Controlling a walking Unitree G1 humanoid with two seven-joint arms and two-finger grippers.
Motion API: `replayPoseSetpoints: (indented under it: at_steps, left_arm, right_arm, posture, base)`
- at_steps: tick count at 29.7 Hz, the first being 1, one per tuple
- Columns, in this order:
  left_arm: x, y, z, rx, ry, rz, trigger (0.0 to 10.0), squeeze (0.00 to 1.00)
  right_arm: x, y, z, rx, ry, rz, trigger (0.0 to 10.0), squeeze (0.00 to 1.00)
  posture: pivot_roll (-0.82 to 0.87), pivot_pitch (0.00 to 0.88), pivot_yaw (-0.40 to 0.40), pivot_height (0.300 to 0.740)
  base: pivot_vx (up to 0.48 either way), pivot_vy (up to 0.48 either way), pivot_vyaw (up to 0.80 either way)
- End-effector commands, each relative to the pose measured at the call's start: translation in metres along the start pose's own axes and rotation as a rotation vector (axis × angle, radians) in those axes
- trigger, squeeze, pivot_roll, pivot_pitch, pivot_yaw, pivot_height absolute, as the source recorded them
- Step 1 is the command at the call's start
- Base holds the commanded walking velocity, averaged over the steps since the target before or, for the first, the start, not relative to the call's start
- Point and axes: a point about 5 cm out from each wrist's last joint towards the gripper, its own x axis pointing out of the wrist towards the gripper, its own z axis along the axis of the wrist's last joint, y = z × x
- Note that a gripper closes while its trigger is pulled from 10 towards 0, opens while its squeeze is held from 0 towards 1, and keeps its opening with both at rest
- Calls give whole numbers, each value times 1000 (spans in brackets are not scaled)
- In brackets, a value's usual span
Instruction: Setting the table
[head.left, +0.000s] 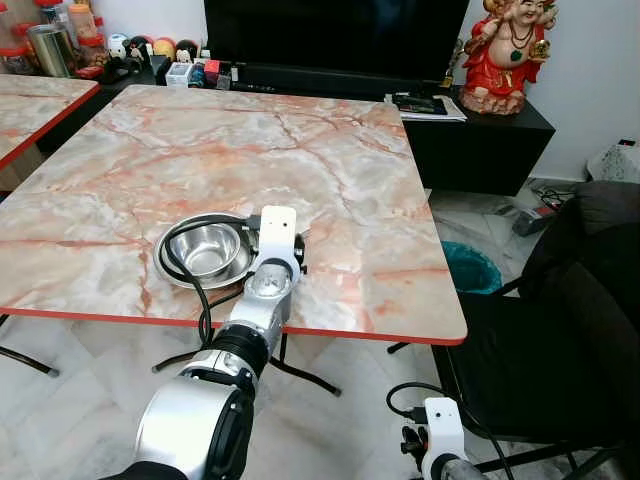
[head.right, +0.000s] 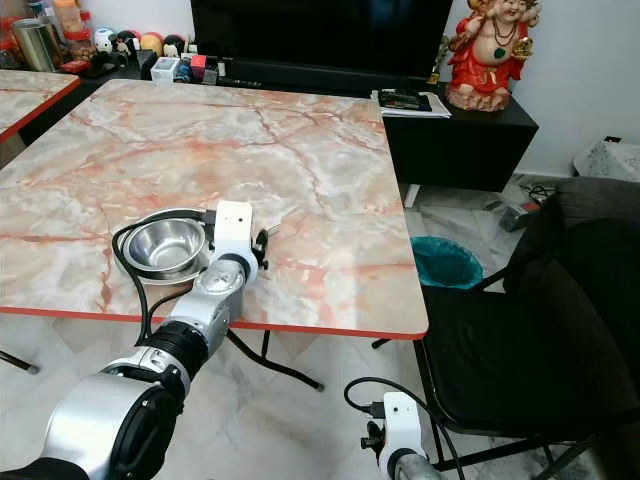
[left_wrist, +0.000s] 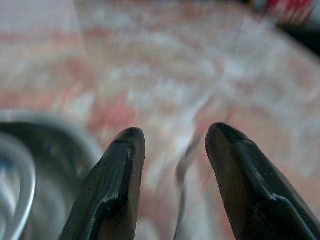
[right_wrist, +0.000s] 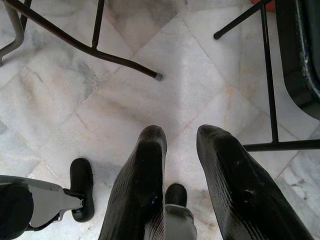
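A steel bowl (head.left: 207, 250) sits on a steel plate (left_wrist: 65, 150) near the front edge of the marble table (head.left: 330, 170). My left arm (head.left: 268, 290) reaches over that edge, just right of the bowl. My left gripper (left_wrist: 170, 137) is open low over the tabletop. A thin, blurred metal utensil (left_wrist: 182, 165) lies between its fingers (left_wrist: 117, 170), and I cannot tell whether they touch it. My right gripper (right_wrist: 180, 132) hangs open above the floor, beside the table, with nothing between its fingers.
A black chair (head.left: 560, 340) stands to the right of the table. A teal bin (head.left: 470, 265) is beyond it on the floor. A TV cabinet with a red statue (head.left: 505, 50) lines the far wall. A second marble table (head.left: 30, 100) is at the left.
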Motion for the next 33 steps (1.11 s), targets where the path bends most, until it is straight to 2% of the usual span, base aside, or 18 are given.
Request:
replayPoseSetpoints:
  at_steps: [1, 3, 4, 6, 7, 8, 10, 12, 13, 15, 18, 22, 28, 30, 32, 33]
  left_arm:
    - [1, -7, 21, -30, -99, -24, 10000, 0]
    - [0, -8, 36, -62, -181, -30, 10000, 0]
    - [0, -8, 36, -62, -181, -30, 10000, 0]
    - [-5, -10, 55, -81, -305, -50, 10000, 0]
    - [-11, -10, 68, -56, -401, -65, 10000, 0]
    - [-11, -10, 68, -56, -401, -65, 10000, 0]
    - [-19, -6, 69, 14, -467, -58, 10000, 0]
    - [-27, 6, 62, 2, -491, -21, 10000, 0]
    - [-34, 22, 53, -21, -495, 37, 10000, 0]
    - [-39, 33, 49, -27, -500, 71, 10000, 0]
    - [-50, 61, 45, -28, -515, 155, 10000, 0]
    - [-72, 102, 57, 39, -585, 268, 10000, 0]
    - [-100, 130, 78, 201, -654, 375, 10000, 0]
    - [-103, 135, 74, 224, -630, 390, 10000, 0]
    - [-113, 157, 50, 276, -518, 464, 10000, 0]
    - [-113, 157, 50, 276, -518, 464, 10000, 0]
  right_arm:
    - [-1, -4, 0, -11, 3, -11, 10000, 0]
    - [-1, -4, 1, -12, 2, -10, 10000, 0]
    - [-1, -4, 1, -12, 2, -10, 10000, 0]
    - [0, -4, 1, -12, 0, -9, 10000, 0]
    - [0, -4, 1, -12, -1, -9, 10000, 0]
    - [0, -4, 1, -12, -1, -9, 10000, 0]
    - [0, -4, 1, -9, -4, -10, 10000, 0]
    - [0, -4, 3, 1, -16, -11, 10000, 0]
    - [0, -4, 5, 12, -31, -12, 10000, 0]
    - [0, -4, 7, 20, -40, -14, 10000, 0]
    - [0, -4, 9, 26, -52, -13, 10000, 0]
    - [1, -4, 14, 35, -78, -16, 10000, 0]
    - [2, -3, 17, 42, -92, -22, 10000, 0]
    - [2, -3, 18, 44, -95, -21, 10000, 0]
    - [2, -2, 19, 47, -100, -20, 10000, 0]
    - [2, -2, 19, 47, -100, -20, 10000, 0]
  posture:
    - [-18, 15, -94, 705]
    - [-18, 15, -94, 705]
    - [-18, 15, -94, 705]
    - [-19, 15, -95, 705]
    - [-18, 13, -95, 705]
    - [-18, 13, -95, 705]
    - [-20, 11, -89, 705]
    - [-20, 11, -88, 705]
    - [-20, 11, -88, 705]
    - [-20, 11, -88, 705]
    - [-12, 11, -85, 705]
    - [10, 7, -90, 705]
    - [24, 0, -89, 705]
    - [26, 0, -86, 705]
    - [32, 0, -84, 705]
    - [32, 0, -84, 705]
  base:
    - [0, 0, 0]
    - [0, 0, 0]
    - [0, 0, 0]
    - [0, 0, 0]
    - [0, 0, 0]
    - [0, 0, 0]
    - [0, 0, 0]
    - [0, 0, 0]
    - [0, 0, 0]
    - [0, 0, 0]
    - [0, 0, 0]
    - [0, 0, 0]
    - [0, 0, 0]
    - [0, 0, 0]
    - [0, 0, 0]
    - [0, 0, 0]
